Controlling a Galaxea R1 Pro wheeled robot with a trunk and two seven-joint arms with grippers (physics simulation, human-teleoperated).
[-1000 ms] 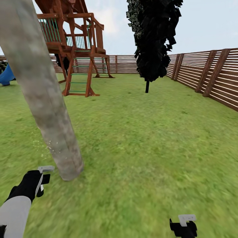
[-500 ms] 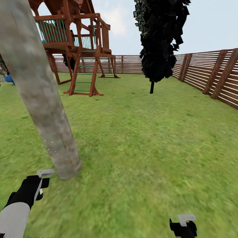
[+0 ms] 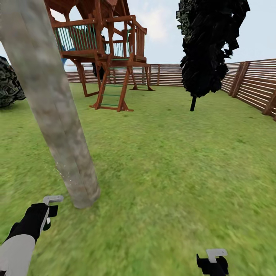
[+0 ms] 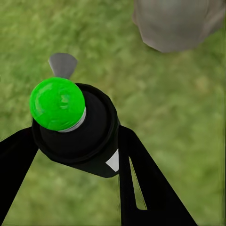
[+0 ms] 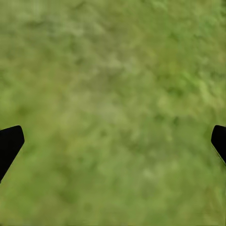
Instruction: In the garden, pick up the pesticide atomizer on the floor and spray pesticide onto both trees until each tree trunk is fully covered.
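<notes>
A thick pale grey-brown mottled tree trunk (image 3: 57, 115) rises from the garden lawn (image 3: 172, 161) at the left of the head view, its base (image 4: 176, 23) also in the left wrist view. Faint white specks dot the bark low down. My left gripper (image 3: 48, 214) hangs just short of the trunk's foot, shut on the pesticide atomizer (image 4: 75, 127), a dark bottle whose top shows bright green here. Its grey nozzle (image 4: 62, 63) points away from the wrist over the grass. My right gripper (image 3: 212, 262) hovers open over bare grass, its fingertips (image 5: 9, 141) far apart.
A wooden play tower with a ladder (image 3: 111, 65) stands behind the trunk. A dark columnar tree (image 3: 209, 50) grows at the right, and a round dark bush (image 3: 9, 86) sits at the left edge. A brown slat fence (image 3: 253, 84) closes the lawn at the back and right.
The whole picture has slid rightward, so the camera has turned left; the dark bush has come into view at the left edge. Both grippers keep their places, the left still holding the atomizer.
</notes>
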